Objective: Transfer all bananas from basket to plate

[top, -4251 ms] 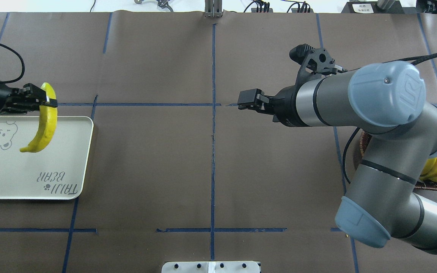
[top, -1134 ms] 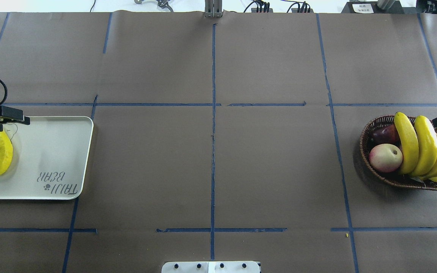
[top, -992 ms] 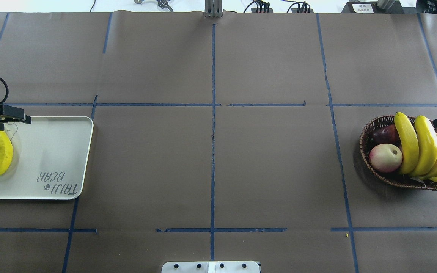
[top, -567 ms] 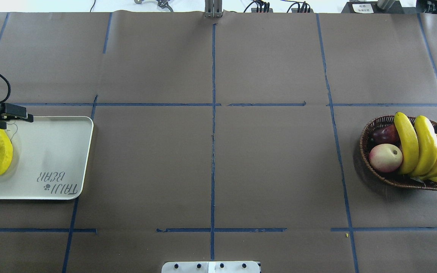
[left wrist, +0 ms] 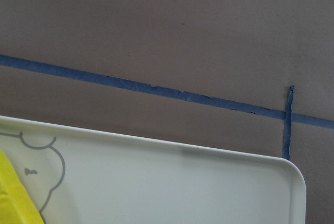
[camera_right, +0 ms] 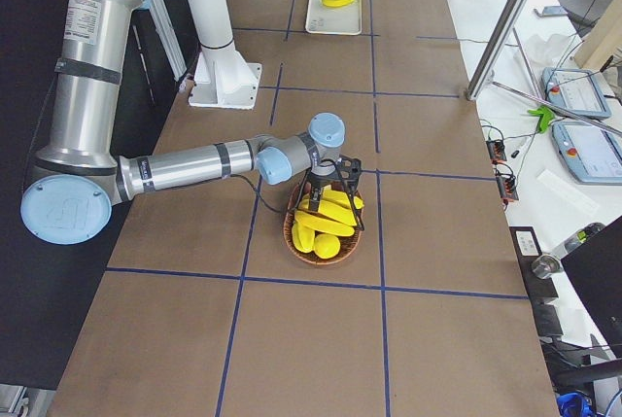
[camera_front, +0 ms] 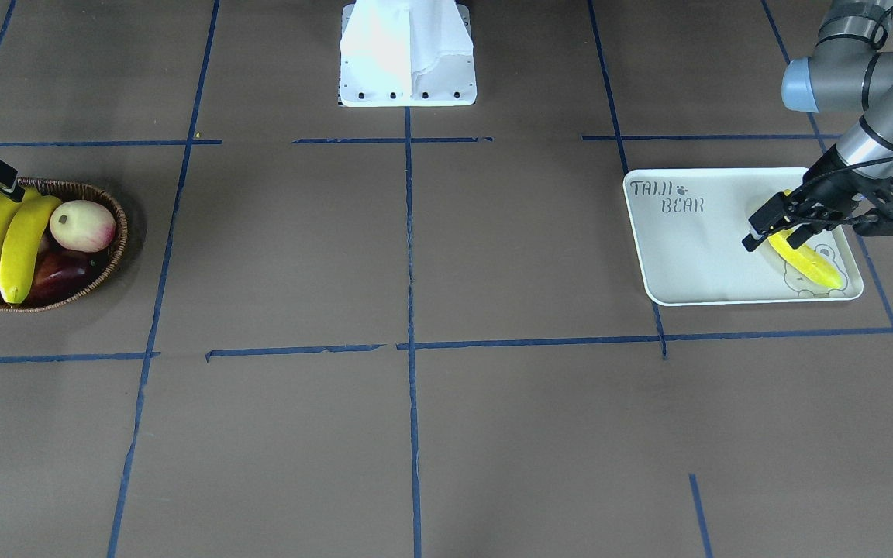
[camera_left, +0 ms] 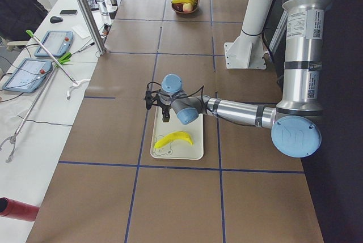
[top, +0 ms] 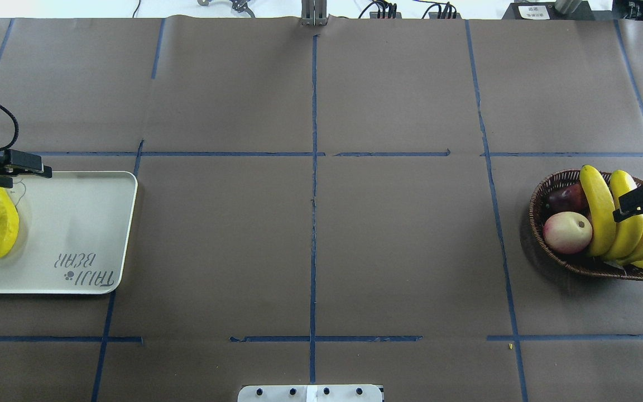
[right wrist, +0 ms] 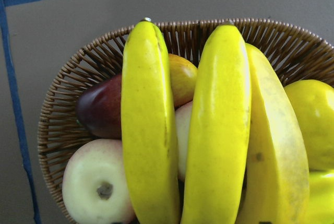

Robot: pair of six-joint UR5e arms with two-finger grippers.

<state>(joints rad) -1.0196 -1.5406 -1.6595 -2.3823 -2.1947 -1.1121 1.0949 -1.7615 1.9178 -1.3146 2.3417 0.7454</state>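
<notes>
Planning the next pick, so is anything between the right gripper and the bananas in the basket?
Nothing visible. The right gripper hangs just above the bananas, which lie on top of the other fruit in the basket, uncovered in the wrist view.

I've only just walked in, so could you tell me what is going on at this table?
The robot's left gripper, open, hovers over one long yellow banana lying on the white rectangular tray printed with a bear. The right gripper, open, hangs above the yellow bananas in the brown wicker basket, gripping none. So one is delivered; several remain.
</notes>
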